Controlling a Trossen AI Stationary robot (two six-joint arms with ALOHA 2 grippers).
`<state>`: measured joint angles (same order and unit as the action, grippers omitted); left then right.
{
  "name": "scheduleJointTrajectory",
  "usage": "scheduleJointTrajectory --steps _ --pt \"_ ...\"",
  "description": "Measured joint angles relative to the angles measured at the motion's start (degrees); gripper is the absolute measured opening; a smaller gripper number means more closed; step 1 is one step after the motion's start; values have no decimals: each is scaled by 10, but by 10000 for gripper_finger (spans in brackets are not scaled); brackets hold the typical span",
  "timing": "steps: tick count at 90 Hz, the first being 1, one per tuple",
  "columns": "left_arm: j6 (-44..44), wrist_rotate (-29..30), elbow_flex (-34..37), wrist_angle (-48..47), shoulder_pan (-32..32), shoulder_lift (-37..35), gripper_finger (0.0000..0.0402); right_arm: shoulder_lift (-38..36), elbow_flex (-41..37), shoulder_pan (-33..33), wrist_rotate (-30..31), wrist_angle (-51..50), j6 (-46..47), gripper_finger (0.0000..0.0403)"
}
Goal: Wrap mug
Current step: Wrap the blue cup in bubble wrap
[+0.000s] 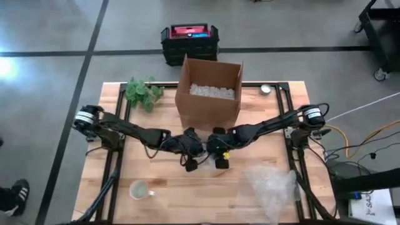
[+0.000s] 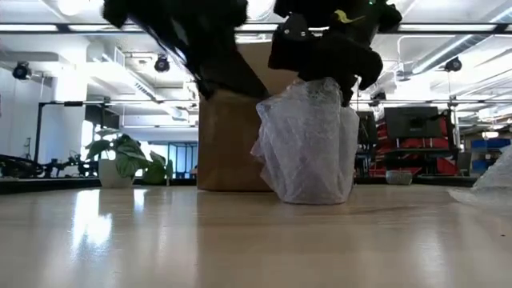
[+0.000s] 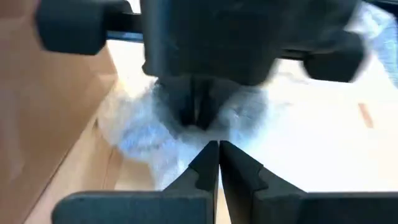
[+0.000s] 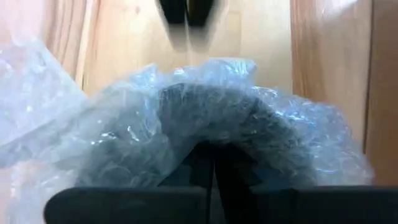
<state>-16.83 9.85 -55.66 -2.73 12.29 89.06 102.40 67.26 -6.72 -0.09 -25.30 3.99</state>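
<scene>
A bundle of bubble wrap (image 2: 308, 148) stands upright on its base on the table's middle, in front of the cardboard box. Through the wrap a dark shape (image 4: 205, 112) shows inside it. My right gripper (image 2: 336, 76) (image 4: 213, 149) sits over the bundle's top, shut on the wrap. My left gripper (image 1: 190, 165) (image 3: 218, 146) is shut just to the bundle's left and a little above it; whether it touches the wrap I cannot tell. A whitish mug (image 1: 140, 189) stands alone near the front left. My right gripper pinches the gathered bubble wrap at the bundle's top (image 4: 217, 134) between its two fingers. The fingers come from above, pointing down. The bundle stands upright with its base (image 2: 308, 198) on the table.
An open cardboard box (image 1: 209, 94) with white filling stands behind the grippers. A green plant (image 1: 142, 92) lies at the far left and a small round thing (image 1: 265, 89) at the far right. A loose sheet of bubble wrap (image 1: 272, 184) lies at the front right.
</scene>
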Motion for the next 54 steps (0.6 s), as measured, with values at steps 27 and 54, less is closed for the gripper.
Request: scheduleJointTrajectory --steps 27,54 --pt "33 -1 111 251 41 39 0 -18 -2 1 1 2 7 2" --pt "83 5 27 281 -6 129 0 -16 -2 0 6 7 9 2"
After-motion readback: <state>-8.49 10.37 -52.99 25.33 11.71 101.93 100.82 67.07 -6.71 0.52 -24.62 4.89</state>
